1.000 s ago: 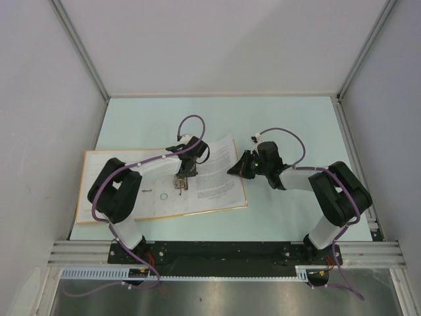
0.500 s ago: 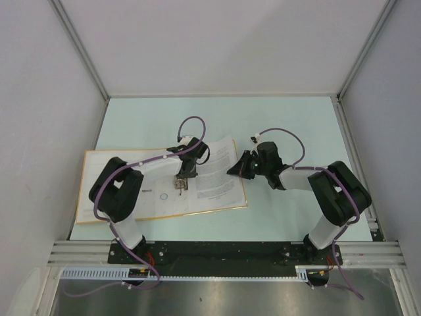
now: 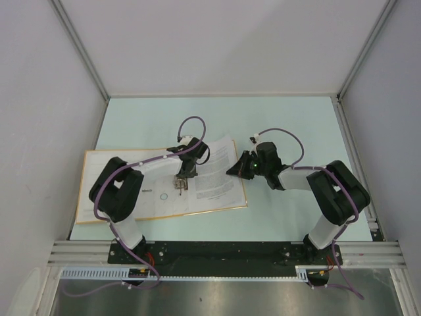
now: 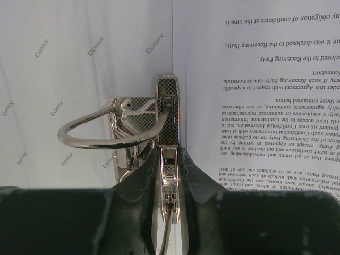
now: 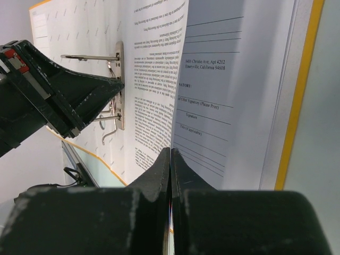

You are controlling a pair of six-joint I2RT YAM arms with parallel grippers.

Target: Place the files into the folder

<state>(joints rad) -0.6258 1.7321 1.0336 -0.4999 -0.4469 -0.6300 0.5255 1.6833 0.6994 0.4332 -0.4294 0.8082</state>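
We see the folder (image 3: pixel 152 204) lying open at left-centre of the top view, with the files (image 3: pixel 217 181) on its right half. The left gripper (image 4: pixel 169 156) is clamped on the ring mechanism's lever (image 4: pixel 168 106). The right gripper (image 5: pixel 170 159) pinches the files' lifted right edge.

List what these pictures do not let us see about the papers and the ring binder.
- Right wrist view: how many paper sheets the right gripper pinches; its jaws cover that edge.
- Left wrist view: whether the sheets' holes sit on the rings; the lever and left gripper hide that spot.
- Top view: the printed text is too small; the left arm covers part of the ring binder.
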